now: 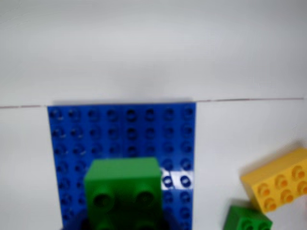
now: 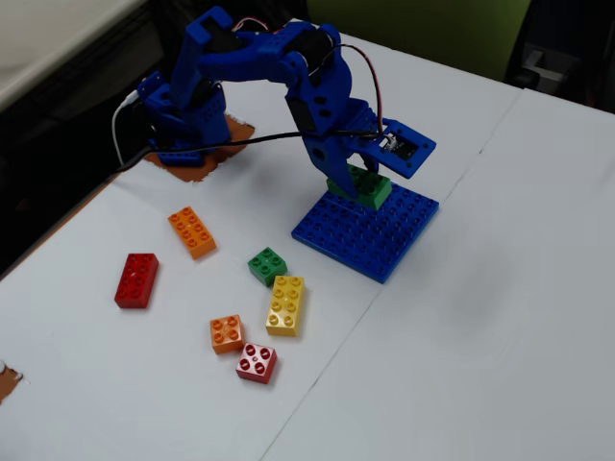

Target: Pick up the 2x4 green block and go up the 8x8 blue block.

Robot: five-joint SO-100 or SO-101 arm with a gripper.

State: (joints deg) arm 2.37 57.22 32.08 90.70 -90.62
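The 2x4 green block (image 1: 123,184) fills the bottom middle of the wrist view, over the near part of the 8x8 blue block (image 1: 120,129). In the fixed view my gripper (image 2: 354,182) is shut on the green block (image 2: 370,187), at the blue block's (image 2: 370,235) edge nearest the arm base. I cannot tell whether the green block touches the studs or hangs just above them. My fingers show only as dark shapes at the bottom edge of the wrist view.
Loose bricks lie left of the plate in the fixed view: yellow 2x4 (image 2: 286,304), small green 2x2 (image 2: 267,265), orange 2x4 (image 2: 192,231), red 2x4 (image 2: 136,279), orange 2x2 (image 2: 226,333), red 2x2 (image 2: 257,363). The wrist view shows the yellow (image 1: 280,184) and small green (image 1: 247,219) bricks at its right.
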